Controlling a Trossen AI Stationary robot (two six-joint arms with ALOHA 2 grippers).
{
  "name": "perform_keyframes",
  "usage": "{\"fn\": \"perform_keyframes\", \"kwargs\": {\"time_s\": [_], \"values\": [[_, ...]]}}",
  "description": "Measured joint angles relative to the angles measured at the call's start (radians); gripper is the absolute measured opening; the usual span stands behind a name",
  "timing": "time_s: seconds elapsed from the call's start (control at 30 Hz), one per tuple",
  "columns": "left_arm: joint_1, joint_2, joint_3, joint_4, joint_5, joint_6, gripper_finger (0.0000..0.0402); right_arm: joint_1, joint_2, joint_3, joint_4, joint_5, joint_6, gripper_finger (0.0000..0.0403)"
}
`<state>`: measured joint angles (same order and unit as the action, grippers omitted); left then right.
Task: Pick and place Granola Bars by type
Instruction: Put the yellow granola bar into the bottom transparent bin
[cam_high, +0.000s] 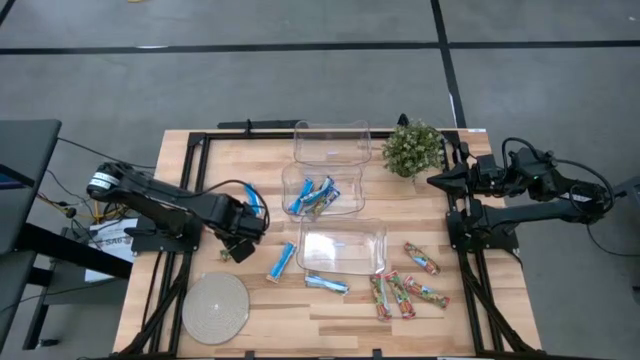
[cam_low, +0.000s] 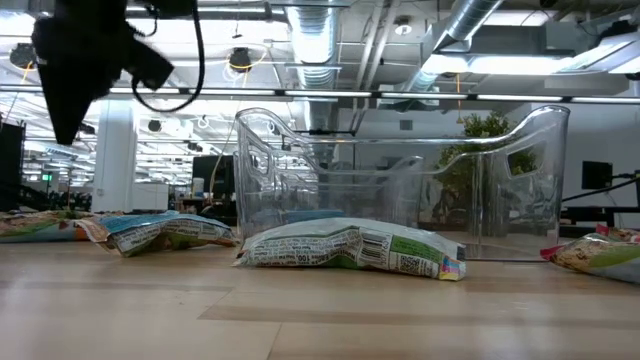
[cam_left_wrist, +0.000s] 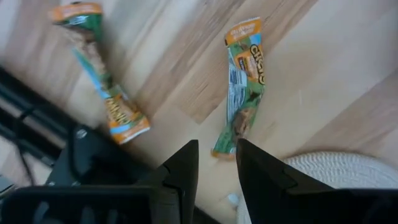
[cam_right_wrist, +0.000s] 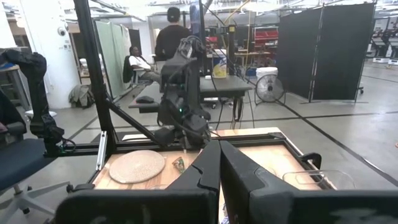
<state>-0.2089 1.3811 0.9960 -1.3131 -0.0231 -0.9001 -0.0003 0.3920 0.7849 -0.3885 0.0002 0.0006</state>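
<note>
My left gripper (cam_high: 240, 228) hangs open over the table's left part, fingers pointing down (cam_left_wrist: 216, 146), nothing between them. A granola bar in a green, orange and blue wrapper (cam_left_wrist: 245, 87) lies flat on the wood, its near end just past my fingertips. A second such bar (cam_left_wrist: 102, 81) lies farther off. More bars lie on the table: blue ones (cam_high: 282, 260) (cam_high: 326, 284) and red-green-orange ones (cam_high: 405, 293). Some blue bars (cam_high: 312, 195) lie in the middle clear bin. My right gripper (cam_high: 435, 180) waits shut and level at the right edge (cam_right_wrist: 217, 163).
Three clear bins stand in a row down the middle: far (cam_high: 332, 140), middle (cam_high: 322, 188), near (cam_high: 342, 247). A round woven mat (cam_high: 215, 305) lies at the near left, close to my left gripper (cam_left_wrist: 336, 171). A small potted plant (cam_high: 412, 148) stands far right. People are in the room beyond (cam_right_wrist: 171, 34).
</note>
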Motion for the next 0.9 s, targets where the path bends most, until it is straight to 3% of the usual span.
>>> {"fn": "perform_keyframes", "kwargs": {"time_s": [0.37, 0.67, 0.9], "values": [[0.0, 0.001, -0.146, 0.191, 0.006, -0.041, 0.0117, 0.0, 0.0, 0.0, 0.0, 0.0, 0.0, 0.0], [0.0, 0.028, -0.152, 0.246, 0.044, -0.083, 0.016, 0.0, 0.0, 0.0, 0.0, 0.0, 0.0, 0.0], [-0.005, 0.108, -0.153, 0.314, 0.071, -0.071, 0.0169, 0.0, 0.0, 0.0, 0.0, 0.0, 0.0, 0.0]]}}
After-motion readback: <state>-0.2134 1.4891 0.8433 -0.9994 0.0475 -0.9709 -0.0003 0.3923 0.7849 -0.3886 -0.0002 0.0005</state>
